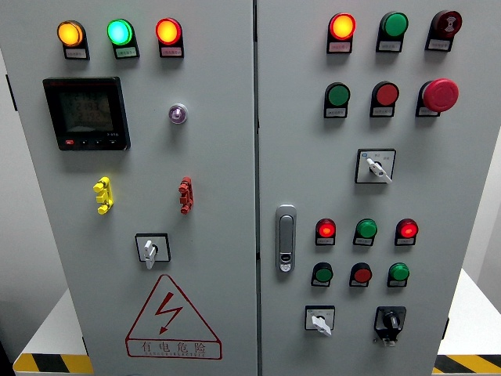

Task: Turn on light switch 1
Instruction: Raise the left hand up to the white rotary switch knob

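2 cabinet doors [141, 157] | seam [256, 188] central | handle [286, 238] beside it

head view | faces control cabinet [235, 196] squarely | close range | looking down from above its door handle [286, 237]

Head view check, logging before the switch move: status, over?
Both hands out of view. Cabinet doors shut, rotary switches untouched; which is switch 1 unclear. Nothing in front of the panel.
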Controlling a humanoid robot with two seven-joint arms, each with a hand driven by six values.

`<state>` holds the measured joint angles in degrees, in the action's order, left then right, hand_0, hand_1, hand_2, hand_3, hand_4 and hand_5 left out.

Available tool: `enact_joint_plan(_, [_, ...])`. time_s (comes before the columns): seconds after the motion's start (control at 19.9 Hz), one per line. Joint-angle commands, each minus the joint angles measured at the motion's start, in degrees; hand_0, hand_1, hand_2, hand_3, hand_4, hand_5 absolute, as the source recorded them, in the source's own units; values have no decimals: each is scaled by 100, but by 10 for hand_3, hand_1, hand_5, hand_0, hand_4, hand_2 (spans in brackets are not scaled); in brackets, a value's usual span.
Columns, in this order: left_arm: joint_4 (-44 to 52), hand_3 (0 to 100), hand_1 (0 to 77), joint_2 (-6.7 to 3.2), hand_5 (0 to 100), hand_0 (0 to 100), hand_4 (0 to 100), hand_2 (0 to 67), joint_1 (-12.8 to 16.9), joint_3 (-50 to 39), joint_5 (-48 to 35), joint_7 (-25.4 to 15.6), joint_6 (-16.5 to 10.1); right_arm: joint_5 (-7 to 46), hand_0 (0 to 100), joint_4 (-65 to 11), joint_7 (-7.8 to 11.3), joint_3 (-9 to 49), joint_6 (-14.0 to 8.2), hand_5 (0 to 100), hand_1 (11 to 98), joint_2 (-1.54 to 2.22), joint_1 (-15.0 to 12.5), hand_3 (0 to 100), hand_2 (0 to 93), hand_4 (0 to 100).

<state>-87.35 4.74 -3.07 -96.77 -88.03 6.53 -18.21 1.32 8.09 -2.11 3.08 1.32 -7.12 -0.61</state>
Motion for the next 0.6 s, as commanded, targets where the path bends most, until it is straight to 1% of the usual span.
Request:
enact_joint_plan(0.0, [-282,603,294,1,515,0,790,299,-115,9,-3,147,2,0,0,0,0,9,0,104,200,0,0,198,0,194])
enact_joint_plan(0.1, [-370,604,290,9,530,0,791,298,-299,0,-3,226,2,0,0,0,0,0,0,104,200,0,0,198,0,194])
enact_joint_plan(0.2, [-397,605,287,27,539,0,792,299,-553,-8,-3,340,19,0,0,0,0,9,0,104,199,0,0,198,0,194])
enact_joint_plan(0.25, [-414,607,288,62,541,0,792,299,-659,-8,-3,410,19,0,0,0,0,0,-9,105,196,0,0,198,0,194])
enact_joint_plan(0.3, [-441,611,289,71,547,0,796,299,-765,-8,-3,498,28,0,0,0,0,9,0,105,197,0,0,198,0,194])
enact_joint_plan(0.35, [-458,612,290,80,554,0,798,299,-827,-8,-3,568,45,0,0,0,0,0,0,105,198,8,0,197,0,194])
enact_joint_plan(0.4, [-467,614,293,80,572,0,802,300,-914,0,-3,647,98,0,0,0,0,0,0,105,198,0,0,197,0,194])
enact_joint_plan(0.45, [-459,615,300,88,586,0,809,299,-985,9,-12,709,185,0,0,0,0,0,0,105,199,0,0,197,0,194])
enact_joint_plan(0.55, [-458,618,324,97,596,0,815,300,-1117,27,-12,841,483,0,0,0,0,9,0,105,200,0,0,197,0,194])
